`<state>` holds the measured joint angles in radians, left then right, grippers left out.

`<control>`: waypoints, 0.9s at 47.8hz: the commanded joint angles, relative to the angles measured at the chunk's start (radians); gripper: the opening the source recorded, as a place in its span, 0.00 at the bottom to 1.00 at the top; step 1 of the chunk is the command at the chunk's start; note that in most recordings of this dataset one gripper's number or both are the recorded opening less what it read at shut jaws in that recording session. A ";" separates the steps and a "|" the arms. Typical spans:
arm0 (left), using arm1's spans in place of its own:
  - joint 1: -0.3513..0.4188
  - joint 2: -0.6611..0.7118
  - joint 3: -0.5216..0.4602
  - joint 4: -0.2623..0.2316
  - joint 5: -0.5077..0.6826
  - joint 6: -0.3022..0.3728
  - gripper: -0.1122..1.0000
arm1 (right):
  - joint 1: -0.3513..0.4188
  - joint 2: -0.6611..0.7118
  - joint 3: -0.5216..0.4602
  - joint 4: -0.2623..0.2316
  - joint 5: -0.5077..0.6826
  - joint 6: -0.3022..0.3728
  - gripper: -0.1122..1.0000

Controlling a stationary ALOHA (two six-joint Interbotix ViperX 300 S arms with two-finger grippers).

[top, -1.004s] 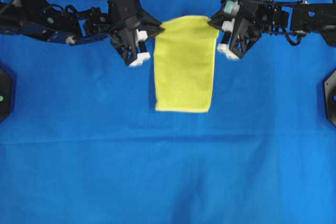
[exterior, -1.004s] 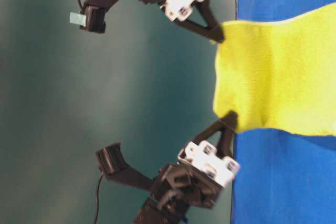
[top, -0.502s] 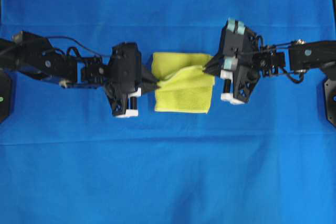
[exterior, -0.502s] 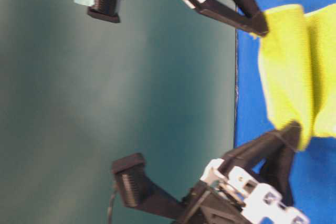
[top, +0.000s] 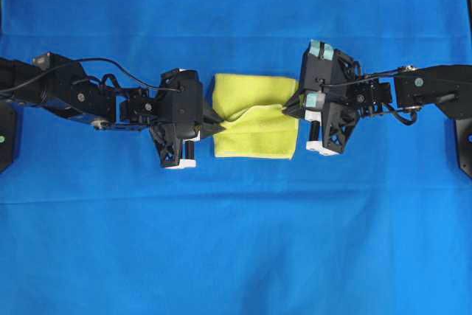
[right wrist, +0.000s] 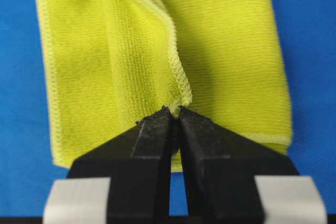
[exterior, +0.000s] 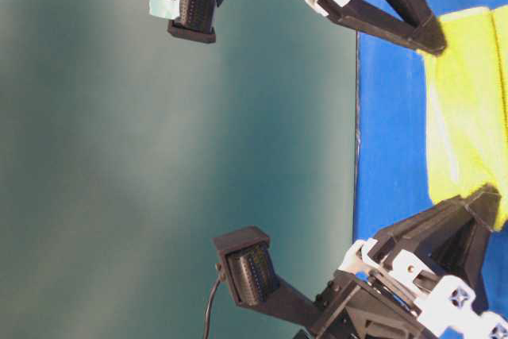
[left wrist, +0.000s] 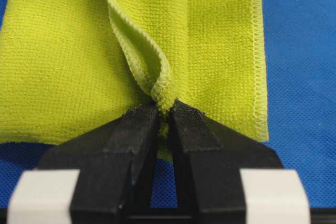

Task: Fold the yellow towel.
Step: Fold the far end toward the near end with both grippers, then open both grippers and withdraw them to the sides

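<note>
The yellow towel (top: pixel 254 114) lies doubled over on the blue cloth at mid-table, its top layer sagging in a diagonal ridge. My left gripper (top: pixel 215 127) is shut on the towel's left edge; in the left wrist view its black fingertips (left wrist: pixel 140 120) pinch a hemmed fold of the yellow towel (left wrist: pixel 68 61). My right gripper (top: pixel 287 108) is shut on the right edge; the right wrist view shows the hem of the yellow towel (right wrist: pixel 231 40) caught between the pads (right wrist: pixel 155 124). In the table-level view both grippers hold the yellow towel (exterior: pixel 464 109) low over the surface.
A blue cloth (top: pixel 236 241) covers the whole table. Both black arms reach in from the left (top: pixel 74 97) and right (top: pixel 428 94) edges. Dark mounts sit at the table's far left (top: pixel 6 134) and far right (top: pixel 464 138).
Both grippers have carried the towel's far edge forward and down over the near half. The towel went from hanging long to doubled over, and now lies lower and flatter.
</note>
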<state>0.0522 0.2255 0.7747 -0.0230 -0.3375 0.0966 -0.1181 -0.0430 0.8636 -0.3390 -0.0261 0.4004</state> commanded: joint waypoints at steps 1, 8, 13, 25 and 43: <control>-0.008 -0.015 -0.017 0.000 -0.009 0.000 0.15 | 0.025 -0.009 -0.009 0.005 -0.008 0.005 0.15; -0.023 -0.031 -0.018 0.000 -0.005 0.000 0.31 | 0.058 -0.009 -0.009 0.005 -0.009 0.005 0.31; -0.040 -0.060 -0.014 0.000 0.005 0.002 0.49 | 0.087 -0.017 -0.011 0.005 -0.003 0.005 0.60; -0.103 -0.167 0.017 0.002 0.110 -0.008 0.60 | 0.153 -0.095 0.003 0.006 0.026 0.015 0.57; -0.149 -0.434 0.087 0.000 0.235 -0.003 0.60 | 0.193 -0.365 0.041 -0.002 0.094 0.029 0.57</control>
<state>-0.0951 -0.1258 0.8590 -0.0230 -0.1043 0.0890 0.0813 -0.3344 0.9035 -0.3375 0.0660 0.4310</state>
